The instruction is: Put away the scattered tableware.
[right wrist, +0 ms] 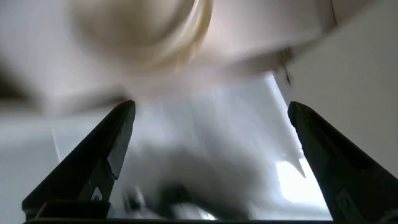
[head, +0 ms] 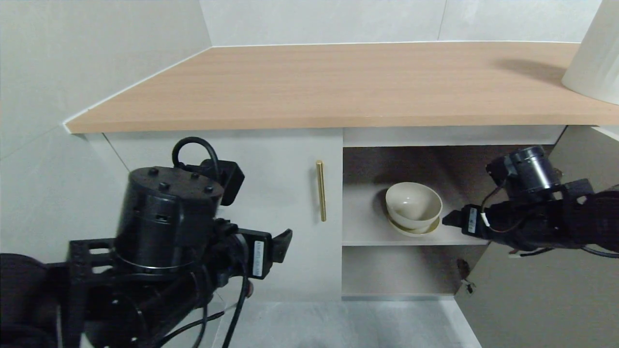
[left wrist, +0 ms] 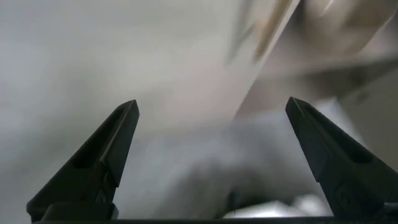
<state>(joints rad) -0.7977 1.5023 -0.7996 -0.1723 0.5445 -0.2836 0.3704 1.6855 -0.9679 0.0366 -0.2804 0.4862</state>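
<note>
A cream bowl (head: 414, 205) sits on a cream plate (head: 415, 229) on the middle shelf (head: 362, 232) of the open cabinet. The same bowl (right wrist: 140, 28) appears blurred beyond my right fingers (right wrist: 106, 158). My right gripper (head: 449, 218) is open and empty, its tip just to the right of the bowl at the shelf's front edge. Low on the left, in front of the shut cabinet door (head: 280, 193), my left gripper (head: 283, 244) is open and holds nothing. Its two dark fingers (left wrist: 102, 158) spread wide over a blurred pale surface.
A wooden countertop (head: 338, 87) runs above the cabinet, with a large white object (head: 595, 63) at its right end. A brass handle (head: 320, 191) is on the shut door. The cabinet's right door (head: 541, 290) stands swung open beneath my right arm. Grey floor (head: 338, 324) lies below.
</note>
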